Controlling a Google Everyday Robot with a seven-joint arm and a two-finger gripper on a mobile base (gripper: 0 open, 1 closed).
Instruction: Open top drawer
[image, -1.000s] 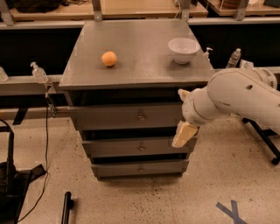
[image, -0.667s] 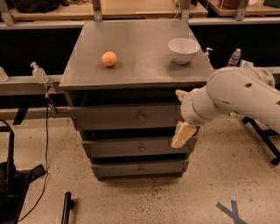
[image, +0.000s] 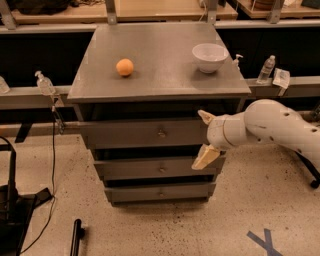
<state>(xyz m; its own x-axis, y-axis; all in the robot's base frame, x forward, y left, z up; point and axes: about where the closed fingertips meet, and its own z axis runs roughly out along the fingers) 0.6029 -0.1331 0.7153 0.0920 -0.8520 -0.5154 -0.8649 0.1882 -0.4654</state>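
The top drawer (image: 125, 134) is the widest grey front, just under the cabinet top, with a small brass knob (image: 161, 133) at its centre. My gripper (image: 204, 137) is at the end of the white arm that comes in from the right. It is open, with one tan finger (image: 205, 116) above and the other (image: 205, 157) below. It is in front of the right end of the top drawer, to the right of the knob and holding nothing. The mid-sized drawer (image: 150, 169) and the narrowest drawer (image: 155, 192) sit below.
An orange (image: 124, 67) and a white bowl (image: 210, 57) rest on the grey cabinet top (image: 160, 85). Bottles stand on the side rails at the left (image: 44, 83) and the right (image: 267, 69). A black stand (image: 10, 210) is on the floor at the left.
My gripper has moved slightly down and to the left along the front of the top drawer. The drawers, orange and bowl have not moved.
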